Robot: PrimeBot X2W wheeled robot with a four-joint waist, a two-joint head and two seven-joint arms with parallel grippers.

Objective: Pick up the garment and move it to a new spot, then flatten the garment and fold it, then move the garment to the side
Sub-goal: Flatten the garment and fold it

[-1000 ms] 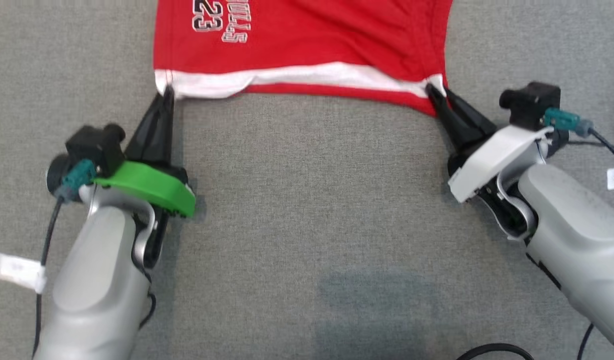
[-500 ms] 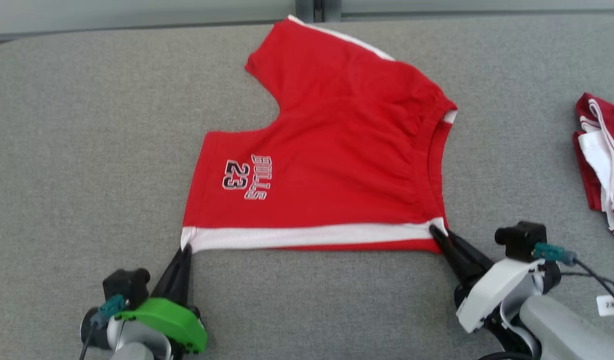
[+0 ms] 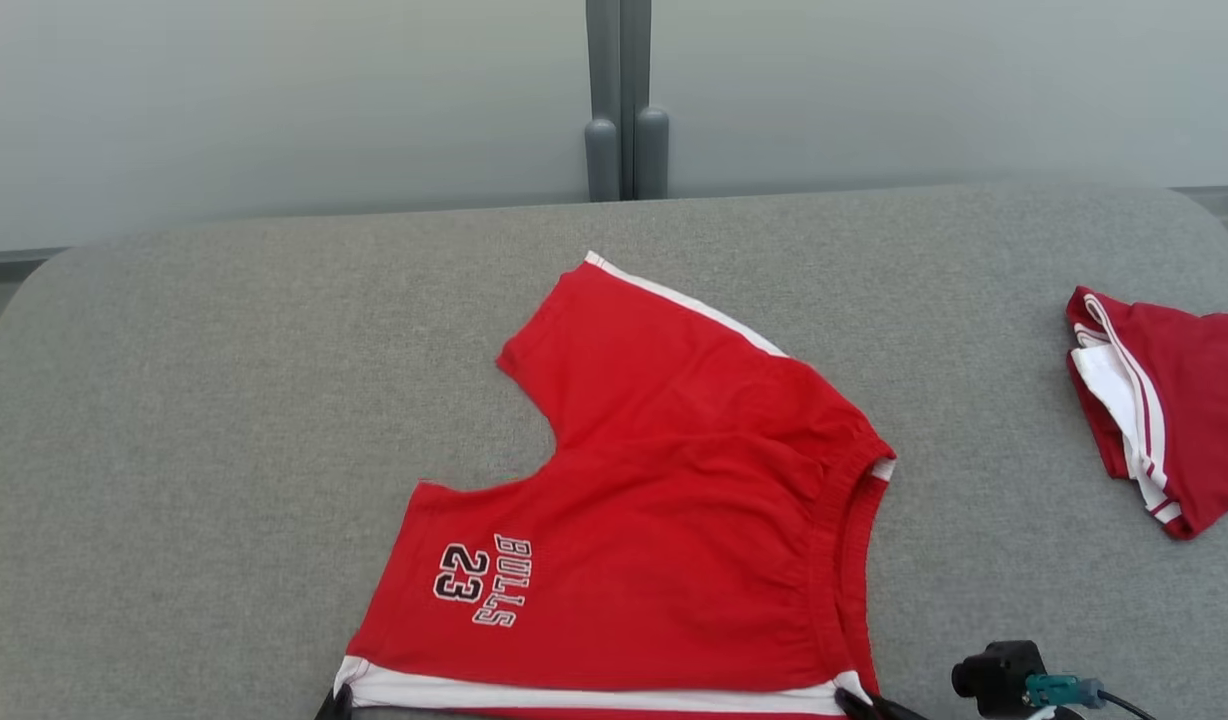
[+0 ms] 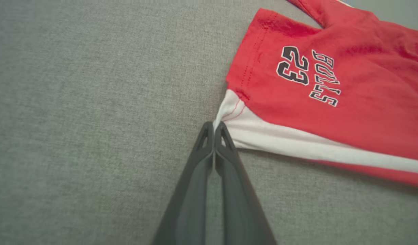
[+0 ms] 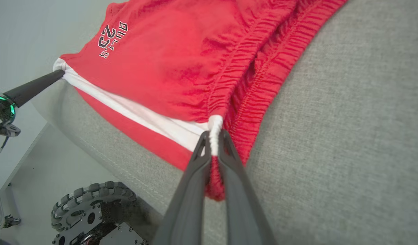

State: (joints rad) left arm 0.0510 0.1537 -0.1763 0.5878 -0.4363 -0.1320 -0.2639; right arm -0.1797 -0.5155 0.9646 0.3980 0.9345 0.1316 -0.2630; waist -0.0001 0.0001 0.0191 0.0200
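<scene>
Red shorts [image 3: 664,520] lay flat on the grey fabric surface [image 3: 224,400], lower centre of the head view. 1 leg pointed toward the upper centre, the other toward the lower left. The "BULLS 23" print [image 3: 479,580] sat on the lower-left leg. The white side band [image 3: 594,690] ran along the shorts' lowest edge, right at the bottom of the frame.

Left gripper [image 4: 214,127]: jaws fully closed, tips pinching the corner of the white band at the leg hem, centre of the left wrist view.

Right gripper [image 5: 212,136]: jaws almost closed, with only bunched cloth between them. It had the white band end and red fabric clamped just beside the elastic waistband [image 5: 253,68], centre of the right wrist view.

The band ran straight between the 2 grippers. In the right wrist view the left gripper's dark fingers met the band's far end at the upper left. The banded edge lay close to the surface's rounded near edge. A treaded wheel [image 5: 93,200] showed below that edge at the lower left.

A second red garment [image 3: 1164,400] with white trim lay folded at the right edge of the head view, well apart from the shorts. A grey post [image 3: 624,100] stood at the top centre, behind the surface.
</scene>
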